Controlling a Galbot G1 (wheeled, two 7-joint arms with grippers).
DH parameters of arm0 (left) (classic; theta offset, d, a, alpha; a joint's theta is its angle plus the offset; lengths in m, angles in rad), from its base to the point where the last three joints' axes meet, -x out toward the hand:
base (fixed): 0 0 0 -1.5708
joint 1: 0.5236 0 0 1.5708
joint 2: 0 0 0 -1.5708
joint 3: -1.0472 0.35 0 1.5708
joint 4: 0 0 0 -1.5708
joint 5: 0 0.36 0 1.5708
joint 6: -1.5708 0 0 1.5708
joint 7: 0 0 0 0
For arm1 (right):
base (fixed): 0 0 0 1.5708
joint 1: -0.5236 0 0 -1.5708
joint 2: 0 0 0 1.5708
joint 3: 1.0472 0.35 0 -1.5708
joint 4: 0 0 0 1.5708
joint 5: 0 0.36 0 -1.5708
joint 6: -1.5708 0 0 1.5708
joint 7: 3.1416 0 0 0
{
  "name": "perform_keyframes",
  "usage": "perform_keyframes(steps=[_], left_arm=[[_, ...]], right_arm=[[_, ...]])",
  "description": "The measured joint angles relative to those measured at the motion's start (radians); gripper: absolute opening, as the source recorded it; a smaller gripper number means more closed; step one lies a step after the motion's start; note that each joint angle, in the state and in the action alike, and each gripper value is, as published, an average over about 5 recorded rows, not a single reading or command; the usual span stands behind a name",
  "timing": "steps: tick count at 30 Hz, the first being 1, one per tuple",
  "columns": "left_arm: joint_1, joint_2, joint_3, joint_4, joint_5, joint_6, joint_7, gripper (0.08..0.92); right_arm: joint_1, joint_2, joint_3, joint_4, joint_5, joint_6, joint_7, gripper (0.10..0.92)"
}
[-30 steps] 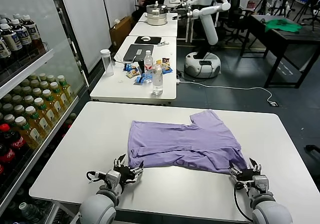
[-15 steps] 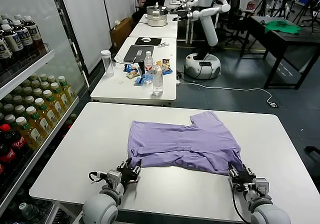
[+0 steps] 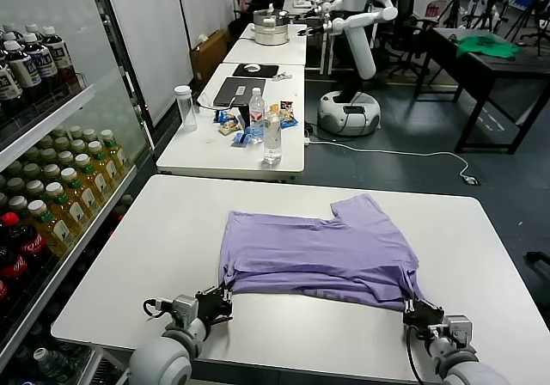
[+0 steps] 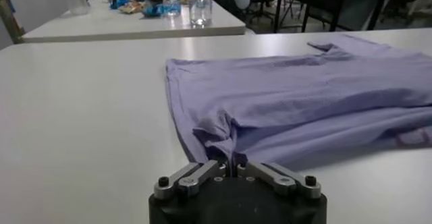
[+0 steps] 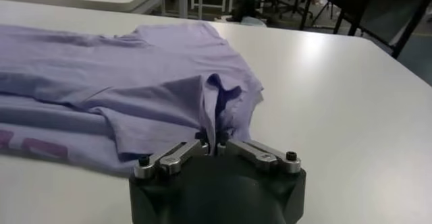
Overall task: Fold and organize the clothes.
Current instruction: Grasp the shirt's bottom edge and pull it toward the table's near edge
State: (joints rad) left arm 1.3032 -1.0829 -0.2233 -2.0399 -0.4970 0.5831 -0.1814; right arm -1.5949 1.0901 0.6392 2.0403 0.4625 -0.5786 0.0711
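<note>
both grippers have closed since a second ago: the left gripper (image 3: 216, 299) now pinches the shirt's (image 3: 318, 247) near left corner, and the right gripper (image 3: 418, 310) pinches the near right corner, each with fabric bunched between shut fingers. the shirt lies mid-table (image 3: 129, 265), slightly toward the near edge, its near hem pulled taut. this looks like the grasp before a drag toward the robot. nothing else sits on this tabletop; the far table with bottles (image 3: 271, 136) stands well apart, so nothing blocks the drag.

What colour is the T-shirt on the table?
Light purple, with some darker print showing; the T-shirt shows best in the head view.
</note>
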Motion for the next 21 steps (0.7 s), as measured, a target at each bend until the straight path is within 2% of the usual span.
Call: perform_keyframes(steps=[12, 21], left_arm=[[0.193, 0.055, -0.059, -0.19, -0.017, 0.0, 0.017, 0.117], [0.288, 0.095, -0.079, -0.238, 0.018, 0.001, 0.031, 0.111]], right_arm=[[-0.222, -0.008, 0.104, 0.149, -0.018, -0.007, -0.031, 0.138], [-0.282, -0.024, 0.145, 0.183, -0.051, -0.007, -0.051, 0.143]])
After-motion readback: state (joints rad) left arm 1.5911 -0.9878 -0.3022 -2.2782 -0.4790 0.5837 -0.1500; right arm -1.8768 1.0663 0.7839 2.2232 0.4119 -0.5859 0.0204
